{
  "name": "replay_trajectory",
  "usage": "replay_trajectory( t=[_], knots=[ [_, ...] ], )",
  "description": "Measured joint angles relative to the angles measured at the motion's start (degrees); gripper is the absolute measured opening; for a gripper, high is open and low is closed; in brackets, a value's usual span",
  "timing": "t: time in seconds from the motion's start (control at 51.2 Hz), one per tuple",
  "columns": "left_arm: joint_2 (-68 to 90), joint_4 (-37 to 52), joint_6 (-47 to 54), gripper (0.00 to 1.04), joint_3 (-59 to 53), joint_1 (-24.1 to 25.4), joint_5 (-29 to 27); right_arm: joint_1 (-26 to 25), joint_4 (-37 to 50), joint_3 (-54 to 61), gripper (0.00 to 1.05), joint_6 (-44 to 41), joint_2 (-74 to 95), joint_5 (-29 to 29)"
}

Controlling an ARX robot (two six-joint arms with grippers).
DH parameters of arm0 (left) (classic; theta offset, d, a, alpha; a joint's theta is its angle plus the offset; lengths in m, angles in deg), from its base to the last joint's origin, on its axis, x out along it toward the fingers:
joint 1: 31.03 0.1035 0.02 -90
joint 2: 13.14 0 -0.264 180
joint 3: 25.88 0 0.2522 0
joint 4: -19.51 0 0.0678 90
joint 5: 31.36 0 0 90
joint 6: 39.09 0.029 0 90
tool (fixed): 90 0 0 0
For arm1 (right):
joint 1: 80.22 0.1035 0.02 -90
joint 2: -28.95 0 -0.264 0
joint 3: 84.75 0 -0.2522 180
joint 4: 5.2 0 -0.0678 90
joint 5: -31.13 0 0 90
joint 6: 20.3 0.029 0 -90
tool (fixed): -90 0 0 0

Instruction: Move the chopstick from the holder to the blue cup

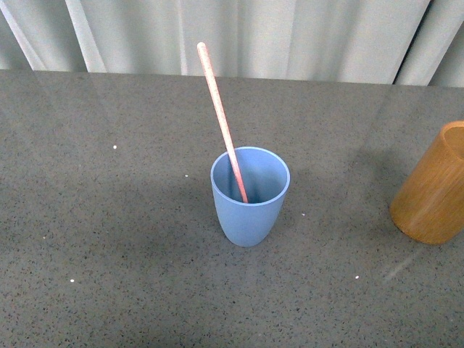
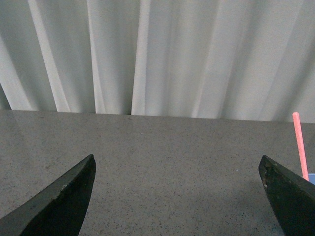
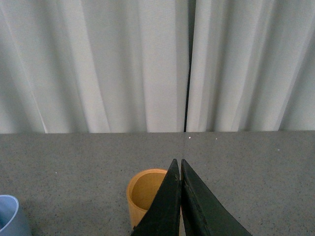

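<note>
A pinkish-red chopstick [image 1: 221, 119] stands tilted in the light blue cup [image 1: 250, 199] at the middle of the grey table; its top leans toward the far left. The orange-brown holder [image 1: 433, 187] stands at the right edge of the front view. Neither arm shows in the front view. My left gripper [image 2: 177, 164] is open and empty above bare table; the chopstick's top [image 2: 299, 142] shows near one finger. My right gripper [image 3: 180, 164] is shut and empty, just in front of the holder [image 3: 142, 194], which looks empty. A bit of the blue cup [image 3: 11, 216] shows in the right wrist view.
The grey speckled tabletop [image 1: 109, 239] runs back to a white pleated curtain [image 1: 254, 36] along its far edge. Nothing else stands on the table.
</note>
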Motion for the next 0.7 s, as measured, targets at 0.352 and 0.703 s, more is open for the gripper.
replay_trajectory(
  t=[0.352,0.703],
  knots=[
    [0.0,0.0,0.0,0.98,0.0,0.0,0.0,0.0,-11.7,0.0,0.01,0.0,-11.4,0.0],
    [-0.1,0.0,0.0,0.98,0.0,0.0,0.0,0.0,-12.0,0.0,0.17,0.0,-11.6,0.0]
  ],
)
